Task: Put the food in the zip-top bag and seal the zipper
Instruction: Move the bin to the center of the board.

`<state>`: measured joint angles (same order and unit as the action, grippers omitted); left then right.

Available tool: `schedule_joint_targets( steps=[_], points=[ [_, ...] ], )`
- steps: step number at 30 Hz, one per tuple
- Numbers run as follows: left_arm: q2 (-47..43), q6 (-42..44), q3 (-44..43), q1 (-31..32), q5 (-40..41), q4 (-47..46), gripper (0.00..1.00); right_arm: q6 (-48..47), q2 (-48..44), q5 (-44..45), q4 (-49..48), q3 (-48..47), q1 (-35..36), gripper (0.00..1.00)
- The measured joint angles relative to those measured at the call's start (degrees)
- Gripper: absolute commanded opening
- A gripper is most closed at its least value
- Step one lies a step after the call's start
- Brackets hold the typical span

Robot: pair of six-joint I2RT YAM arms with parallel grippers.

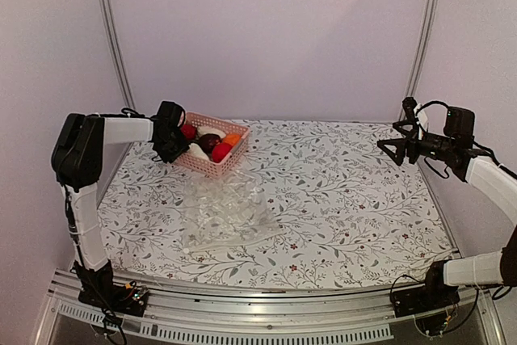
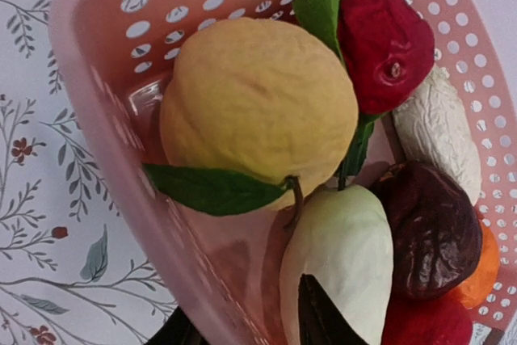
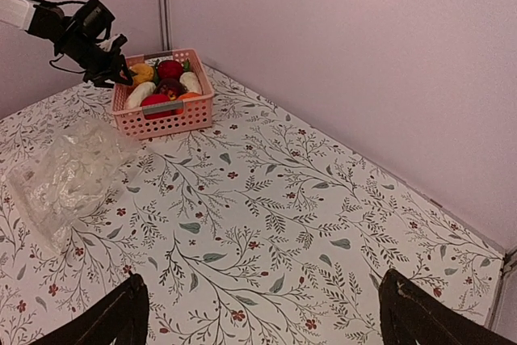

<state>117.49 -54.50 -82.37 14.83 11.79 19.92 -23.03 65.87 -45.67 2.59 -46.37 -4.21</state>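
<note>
The food lies in a pink basket (image 1: 212,166) at the back left: a yellow lemon (image 2: 258,103), a red fruit (image 2: 384,46), a pale green-white piece (image 2: 339,256), a white piece (image 2: 436,131), a dark purple piece (image 2: 432,228) and an orange piece (image 2: 482,272). My left gripper (image 1: 170,143) is closing at the basket's left end. One finger (image 2: 319,317) is inside over the pale piece, the other (image 2: 174,330) outside the wall. The clear zip-top bag (image 1: 224,214) lies crumpled and empty in front of the basket. Its zipper is not discernible. My right gripper (image 1: 397,145) is open and empty, raised at the far right.
The table has a floral cloth (image 1: 347,199). Pink walls and two metal posts (image 1: 113,30) close the back. In the right wrist view the basket (image 3: 166,115), the bag (image 3: 69,175) and the left gripper (image 3: 101,58) show far off.
</note>
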Motion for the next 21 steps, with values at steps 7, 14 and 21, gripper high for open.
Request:
schedule_joint_targets(
  steps=[7,14,21],
  points=[
    [1.16,2.99,-4.5,4.44,0.24,0.39,0.14,-0.42,0.09,0.24,0.02,-0.07,0.0,0.97],
    [8.81,4.74,-17.2,12.22,-2.8,0.09,0.13,-0.44,0.09,2.01,0.0,-0.07,0.0,0.97],
    [17.77,3.19,-30.27,19.15,-6.75,0.42,0.1,-0.28,0.09,4.5,-0.04,-0.07,0.0,0.98]
  ],
)
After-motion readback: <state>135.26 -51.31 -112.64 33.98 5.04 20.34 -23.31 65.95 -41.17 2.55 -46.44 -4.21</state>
